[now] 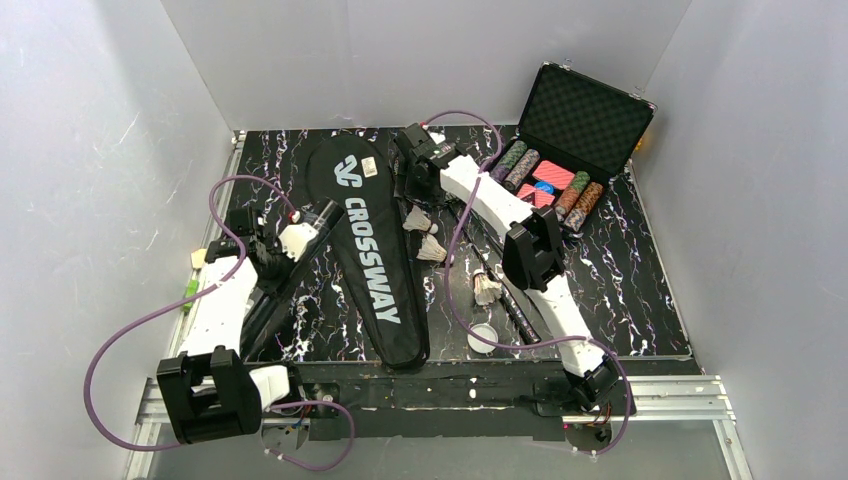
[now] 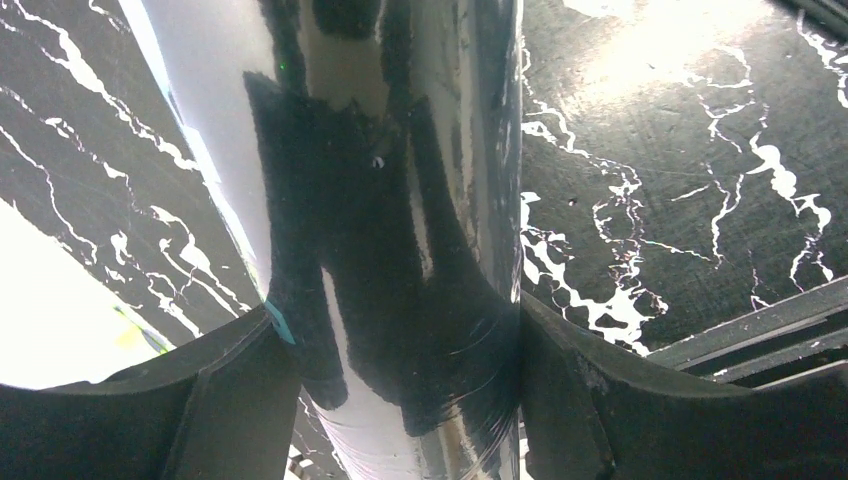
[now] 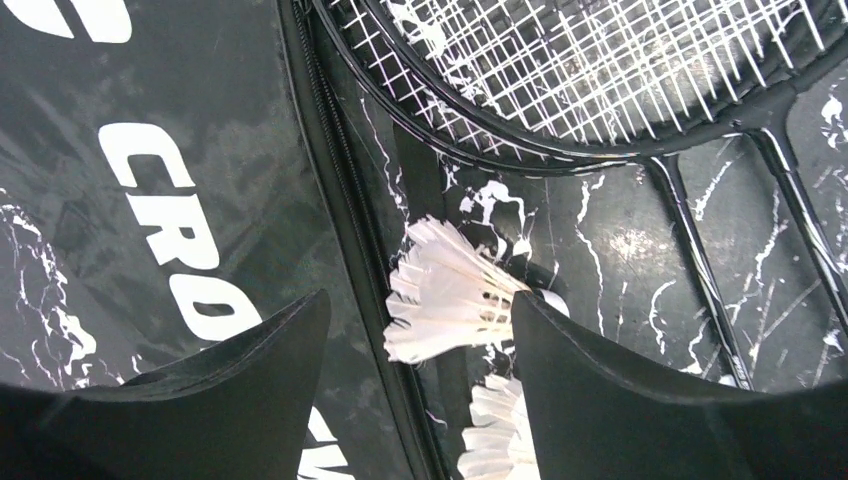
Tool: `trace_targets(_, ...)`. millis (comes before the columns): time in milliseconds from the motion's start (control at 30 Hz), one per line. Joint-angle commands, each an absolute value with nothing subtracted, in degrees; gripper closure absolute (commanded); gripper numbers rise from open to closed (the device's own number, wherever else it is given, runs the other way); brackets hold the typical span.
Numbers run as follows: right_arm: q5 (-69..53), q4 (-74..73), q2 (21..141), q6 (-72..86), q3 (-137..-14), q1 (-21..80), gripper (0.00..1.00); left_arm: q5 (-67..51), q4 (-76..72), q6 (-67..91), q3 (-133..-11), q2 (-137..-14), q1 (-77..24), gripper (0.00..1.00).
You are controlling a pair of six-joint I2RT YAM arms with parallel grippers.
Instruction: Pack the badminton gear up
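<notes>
My left arm (image 1: 222,305) and right arm (image 1: 565,305) wear white shells between blocky black joints. A purple cable (image 1: 88,385) loops off each, widest at nine o'clock. My fingers (image 3: 250,390) are matte black wedges.

A shuttlecock (image 3: 445,305) lies on the worktop (image 3: 620,250) between the fingers of my right pincer (image 3: 418,300), with a second shuttlecock (image 3: 495,430) just behind it, nearer my wrist. The CROSSWAY racket bag (image 3: 150,150) lies left of that pincer. Two racket heads (image 3: 600,70) lie ahead, overlapping. The tube (image 2: 400,250) sits between the fingers of my left pincer (image 2: 398,310), touching both.
</notes>
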State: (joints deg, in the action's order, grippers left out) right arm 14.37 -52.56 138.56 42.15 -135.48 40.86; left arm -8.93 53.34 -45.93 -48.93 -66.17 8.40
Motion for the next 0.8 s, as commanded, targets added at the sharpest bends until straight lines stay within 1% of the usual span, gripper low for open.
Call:
trace_targets(0,15.33,-53.33,140.84,43.11,-137.43,40.95,0.28,-13.7,53.77,-49.16,-50.6,-62.63,8.27,0.63)
trace_targets(100,16.81,-53.13,139.95,42.71,-135.08,40.92,0.32,-15.23,53.94,-50.82,-50.1,-62.01,8.3,0.62)
trace_targets(300,19.18,-53.97,138.73,41.6,-133.88,40.87,0.44,-16.54,53.98,-51.82,-51.7,-62.9,8.11,0.62)
trace_targets(567,21.22,-54.71,135.33,40.96,-130.55,40.87,0.73,-20.37,55.24,-52.74,-54.01,-61.41,6.94,0.6)
trace_targets(733,21.81,-56.25,131.61,40.92,-127.36,40.87,0.96,-23.49,57.31,-52.8,-56.6,-62.02,4.93,0.59)
trace_targets(767,22.03,-56.51,130.38,41.03,-126.24,40.87,0.99,-24.07,57.09,-52.65,-56.57,-62.01,4.32,0.59)
